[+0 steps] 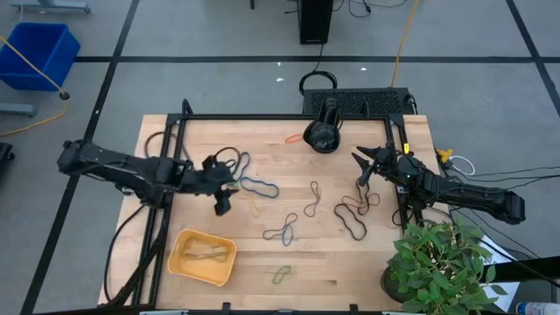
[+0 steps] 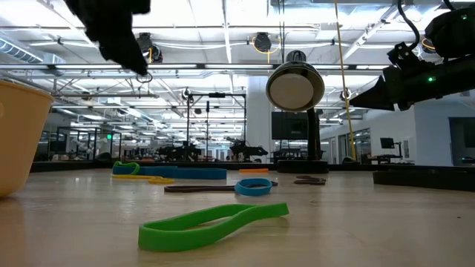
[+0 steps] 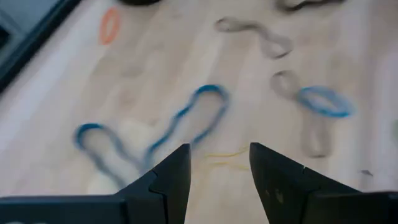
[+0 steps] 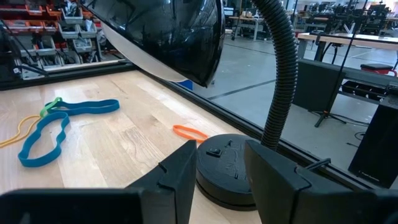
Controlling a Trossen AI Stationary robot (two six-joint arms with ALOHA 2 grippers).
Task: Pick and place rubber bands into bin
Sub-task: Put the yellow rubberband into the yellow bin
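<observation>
Rubber bands lie scattered on the wooden table: a blue one (image 1: 260,186), a thin yellow one (image 1: 254,208), dark ones (image 1: 280,232) (image 1: 354,214), a green one (image 1: 282,276) and an orange one (image 1: 293,138). The orange-yellow bin (image 1: 203,255) sits near the front left with a few bands inside. My left gripper (image 1: 223,206) hovers open above the blue band (image 3: 186,118) and the yellow band (image 3: 224,155), nothing between its fingers. My right gripper (image 1: 359,166) stays open and level at the right, facing the lamp base (image 4: 227,165).
A black desk lamp (image 1: 324,131) stands at the table's far middle, its head looming in the right wrist view (image 4: 168,37). A potted plant (image 1: 437,262) fills the near right corner. A black frame (image 1: 175,157) runs along the table's left and far edges.
</observation>
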